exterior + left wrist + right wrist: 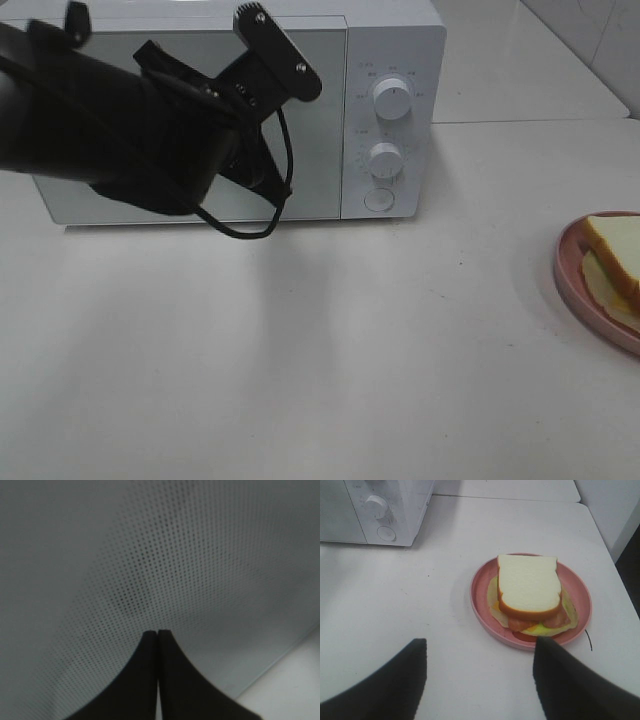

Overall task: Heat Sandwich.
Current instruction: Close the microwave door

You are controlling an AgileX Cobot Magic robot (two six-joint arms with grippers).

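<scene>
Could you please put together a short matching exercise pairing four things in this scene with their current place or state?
Things:
1. sandwich
2. left gripper
3. right gripper
4. microwave

States:
A. open, above the table short of the plate
B. shut, up against the perforated door
C. door closed, at the back of the table
D. lying on the pink plate

Pairs: 1-D, 2-B, 3-A, 4-C

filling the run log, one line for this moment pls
left gripper: shut, at microwave door | right gripper: open, empty | sandwich: on pink plate | microwave: closed
</scene>
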